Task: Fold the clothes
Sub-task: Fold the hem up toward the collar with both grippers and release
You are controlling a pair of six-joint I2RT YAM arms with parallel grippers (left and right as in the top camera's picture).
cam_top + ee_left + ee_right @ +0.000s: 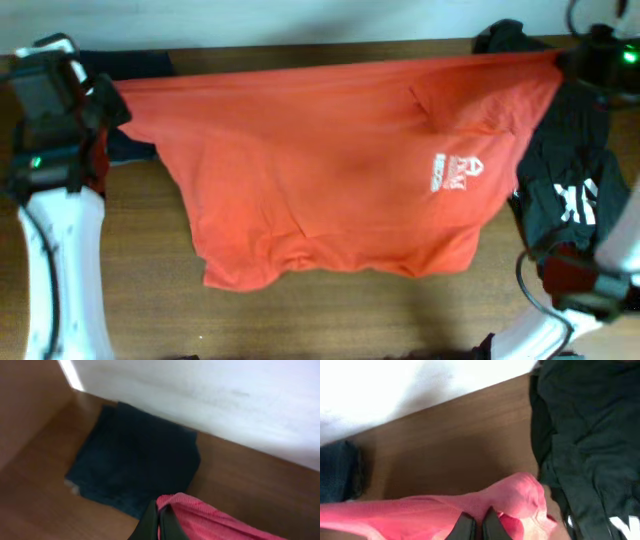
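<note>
Orange-red shirt (330, 170) hangs spread wide over the middle of the wooden table (330, 320), its upper edge pulled taut between the two grippers and its white chest lettering toward the right. The left gripper (108, 100) sits at the shirt's left corner, jaws clamped together on a fold of the red cloth, as the left wrist view shows (159, 515). Its white arm (60, 260) runs up the table's left edge. The right gripper (570, 62) pinches the opposite corner at far right, jaws closed on a bunched lump of fabric (476, 520), and its arm (600, 270) reaches up from the lower right. A black garment with white print (565, 190) lies crumpled beneath that arm. A folded navy garment (135, 465) rests just beyond the left gripper.
</note>
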